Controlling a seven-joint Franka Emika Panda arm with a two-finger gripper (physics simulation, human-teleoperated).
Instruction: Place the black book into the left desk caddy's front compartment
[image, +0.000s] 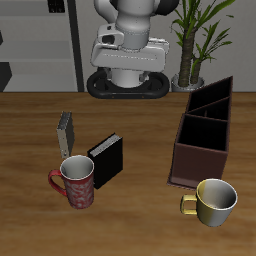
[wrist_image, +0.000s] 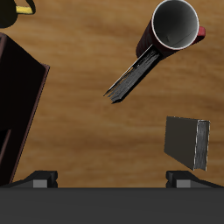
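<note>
Standing, exterior view: black book (image: 107, 161) upright on table (image: 140, 215), touching red mug (image: 76, 182), well apart from left desk caddy (image: 204, 132).
Wrist view: black book (wrist_image: 132, 79) edge-on beside red mug (wrist_image: 176, 24).
Jaws: spread wide, holding nothing.

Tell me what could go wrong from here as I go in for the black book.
1. The black book stands on edge right beside the red mug; a finger could clip the mug or tip the book.
2. The smaller grey book stands just behind; easy to grab by mistake.
3. The yellow mug sits near the left desk caddy's front compartment, so a low carry could hit it.
</note>
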